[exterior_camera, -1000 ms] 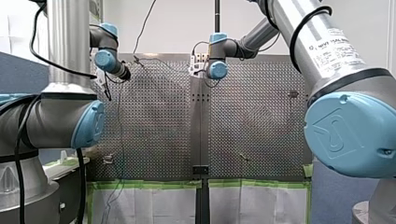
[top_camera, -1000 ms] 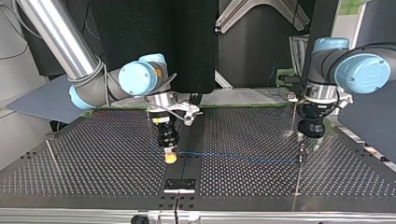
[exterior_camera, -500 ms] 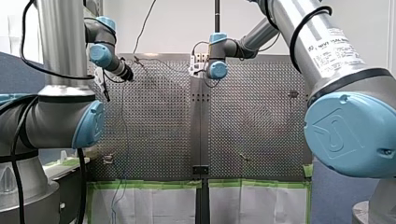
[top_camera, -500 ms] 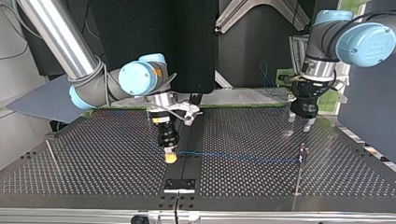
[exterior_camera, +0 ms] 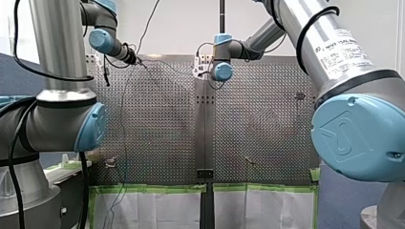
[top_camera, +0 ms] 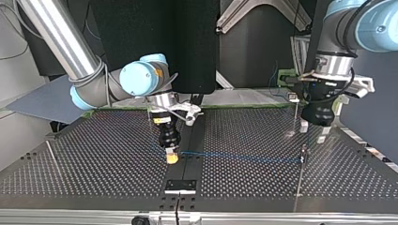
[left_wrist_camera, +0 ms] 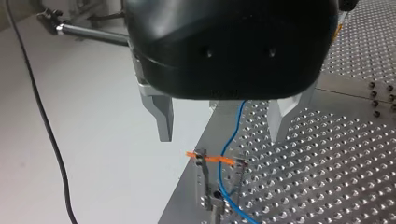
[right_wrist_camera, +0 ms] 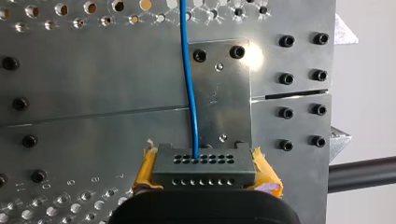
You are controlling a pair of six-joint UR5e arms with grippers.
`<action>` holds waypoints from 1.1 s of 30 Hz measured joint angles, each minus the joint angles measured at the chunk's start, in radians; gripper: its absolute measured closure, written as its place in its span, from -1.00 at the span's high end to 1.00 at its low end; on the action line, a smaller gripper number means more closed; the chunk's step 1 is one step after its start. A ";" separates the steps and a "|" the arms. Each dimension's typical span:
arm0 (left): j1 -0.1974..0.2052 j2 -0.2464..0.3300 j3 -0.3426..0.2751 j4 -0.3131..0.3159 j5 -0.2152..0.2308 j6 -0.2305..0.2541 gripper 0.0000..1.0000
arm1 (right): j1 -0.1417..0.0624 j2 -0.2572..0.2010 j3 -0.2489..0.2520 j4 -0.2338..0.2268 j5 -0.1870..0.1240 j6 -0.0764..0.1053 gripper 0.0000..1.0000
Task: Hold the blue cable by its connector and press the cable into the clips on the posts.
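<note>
Thin blue cable (right_wrist_camera: 189, 84), grey multi-hole connector (right_wrist_camera: 204, 165) clenched in right tool (top_camera: 172, 157), left tool (left_wrist_camera: 222, 123) released

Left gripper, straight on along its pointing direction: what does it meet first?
Likely the orange clip atop the post, and the blue cable crossing it, ahead between my left gripper's open fingers. Depth unclear.

Perf. table (exterior_camera: 258, 119) w/ green tape (exterior_camera: 148, 188), black wire (left_wrist_camera: 43, 116).

front and top views face each other across the table (top_camera: 94, 164).
</note>
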 joint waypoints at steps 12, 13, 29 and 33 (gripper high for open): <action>-0.027 -0.051 0.025 -0.068 -0.031 0.111 1.00 | 0.000 0.000 0.000 0.002 0.000 0.001 -1.00; -0.030 -0.053 0.027 -0.072 -0.035 0.119 1.00 | 0.000 0.000 0.000 0.002 0.000 0.001 -1.00; -0.042 -0.034 0.049 -0.079 -0.063 0.284 1.00 | -0.002 0.000 0.000 0.003 0.000 0.003 -1.00; -0.043 -0.033 0.054 -0.078 -0.062 0.317 1.00 | -0.002 0.000 0.000 0.003 0.000 0.003 -1.00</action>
